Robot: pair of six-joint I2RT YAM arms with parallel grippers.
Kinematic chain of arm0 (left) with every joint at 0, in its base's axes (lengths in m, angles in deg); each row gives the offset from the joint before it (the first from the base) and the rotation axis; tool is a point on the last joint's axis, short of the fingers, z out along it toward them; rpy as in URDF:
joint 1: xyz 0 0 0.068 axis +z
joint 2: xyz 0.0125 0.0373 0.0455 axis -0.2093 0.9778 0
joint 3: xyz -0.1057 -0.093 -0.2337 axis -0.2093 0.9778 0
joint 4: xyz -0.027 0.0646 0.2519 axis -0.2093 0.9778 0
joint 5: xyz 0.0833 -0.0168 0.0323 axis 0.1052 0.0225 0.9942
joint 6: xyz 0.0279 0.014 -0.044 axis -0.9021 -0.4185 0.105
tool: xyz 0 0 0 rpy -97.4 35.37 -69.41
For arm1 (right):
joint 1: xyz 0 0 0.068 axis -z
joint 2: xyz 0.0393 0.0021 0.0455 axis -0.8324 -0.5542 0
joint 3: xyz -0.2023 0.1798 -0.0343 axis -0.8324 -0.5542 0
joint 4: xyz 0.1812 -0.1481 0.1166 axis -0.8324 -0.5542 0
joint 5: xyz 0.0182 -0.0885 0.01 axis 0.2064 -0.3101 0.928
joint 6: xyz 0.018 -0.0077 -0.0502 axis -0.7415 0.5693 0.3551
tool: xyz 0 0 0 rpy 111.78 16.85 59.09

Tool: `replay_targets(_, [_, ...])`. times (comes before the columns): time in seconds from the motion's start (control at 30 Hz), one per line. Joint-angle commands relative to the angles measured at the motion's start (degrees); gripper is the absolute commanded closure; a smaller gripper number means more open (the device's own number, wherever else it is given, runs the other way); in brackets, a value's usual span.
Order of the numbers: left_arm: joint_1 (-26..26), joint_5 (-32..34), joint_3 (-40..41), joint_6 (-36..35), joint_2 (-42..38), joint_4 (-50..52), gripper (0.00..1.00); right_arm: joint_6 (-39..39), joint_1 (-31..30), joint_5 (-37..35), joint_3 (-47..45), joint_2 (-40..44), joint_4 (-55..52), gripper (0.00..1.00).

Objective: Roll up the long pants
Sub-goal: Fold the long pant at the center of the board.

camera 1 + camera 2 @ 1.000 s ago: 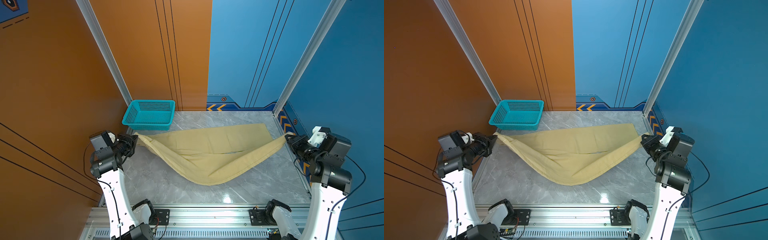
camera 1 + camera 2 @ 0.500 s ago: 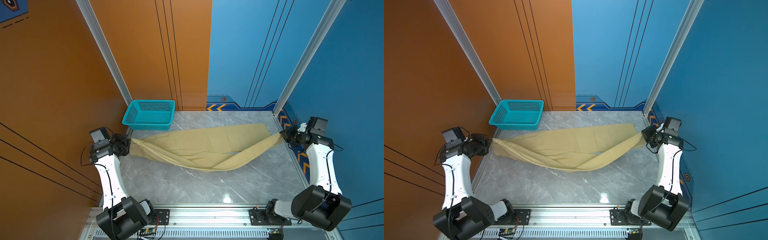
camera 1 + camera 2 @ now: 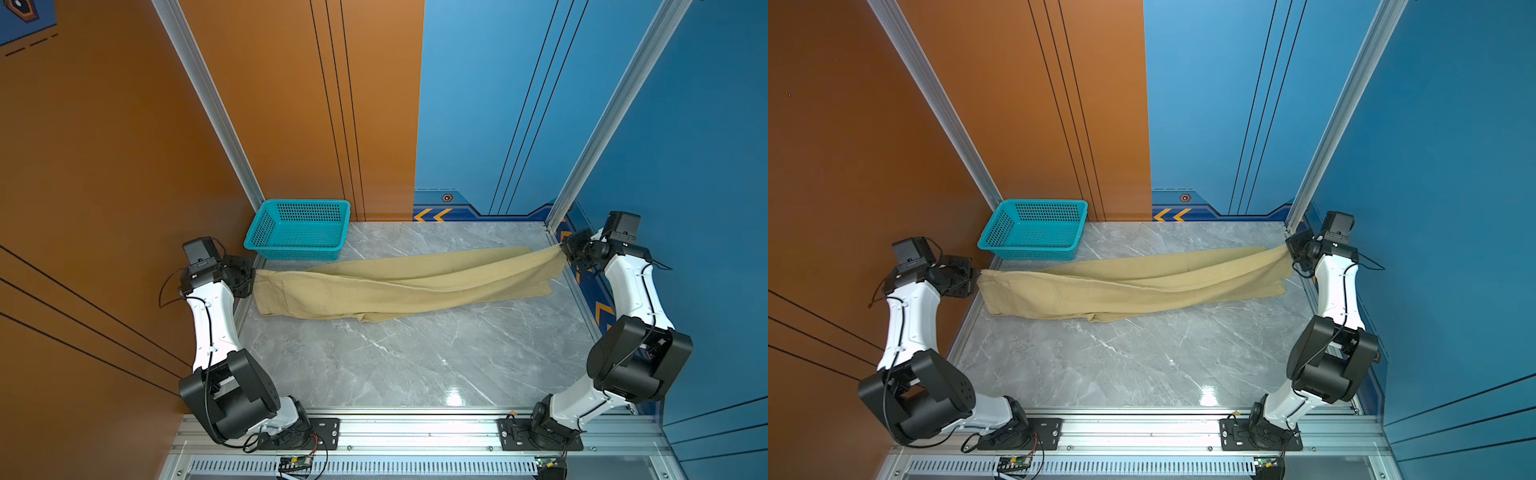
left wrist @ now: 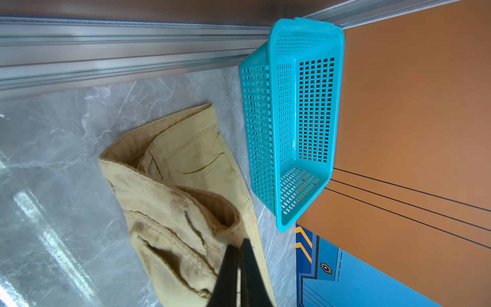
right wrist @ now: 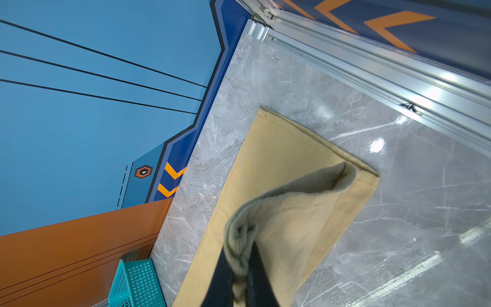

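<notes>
The long pants [image 3: 399, 282] [image 3: 1133, 284] are khaki-tan and lie stretched across the far half of the marble table, waistband at the left, leg ends at the right. My left gripper [image 3: 252, 277] [image 3: 978, 276] [image 4: 239, 245] is shut on the waistband edge [image 4: 233, 234] at the table's left rim. My right gripper [image 3: 562, 252] [image 3: 1287, 251] [image 5: 240, 252] is shut on a bunched leg cuff [image 5: 239, 239] at the right rim, held well above the table. The other leg cuff [image 5: 305, 148] lies flat under it.
A teal mesh basket [image 3: 298, 229] [image 3: 1034, 229] [image 4: 295, 119] [image 5: 135, 284] stands in the far-left corner, just behind the waistband. Aluminium rails [image 3: 573, 291] border the table [image 3: 415, 365], with orange and blue walls close behind both grippers.
Both arms have come partway down but are still well above the table, each still holding its end. The hanging, sagging pants now lie long and narrow on the surface, the near fold drawn back.
</notes>
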Motion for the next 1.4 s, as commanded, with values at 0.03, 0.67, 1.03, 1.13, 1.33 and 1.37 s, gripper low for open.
replay_targets(0.03, [-0.5, 4.7, -3.3, -3.5, 2.2, -1.5, 1.00, -1.6, -1.1, -4.2, 2.8, -2.5, 1.9, 1.00])
replay_targets(0.67, [0.1, 2.1, -9.1, -7.1, 8.6, -1.4, 1.00, -0.2, -0.3, -2.7, -2.5, 0.5, 6.6, 1.00])
replay_targets(1.03, [0.3, 0.5, -7.8, -5.6, 6.1, -1.5, 1.00, -1.4, -1.4, -3.6, -18.5, 26.7, 8.5, 1.00])
replay_targets(1.13, [0.4, -0.3, -8.3, -5.0, 5.9, -1.6, 1.00, -2.0, -1.4, -3.8, -18.6, 33.1, 6.2, 1.00])
replay_targets(1.33, [0.9, -0.1, -7.4, -4.3, 5.2, -1.5, 1.00, -5.4, -1.3, -1.9, -18.7, 40.0, 4.9, 1.00])
replay_targets(1.37, [1.2, 0.0, -6.9, -4.1, 5.0, -1.5, 1.00, -6.0, -1.3, -1.7, -18.7, 41.0, 4.9, 1.00])
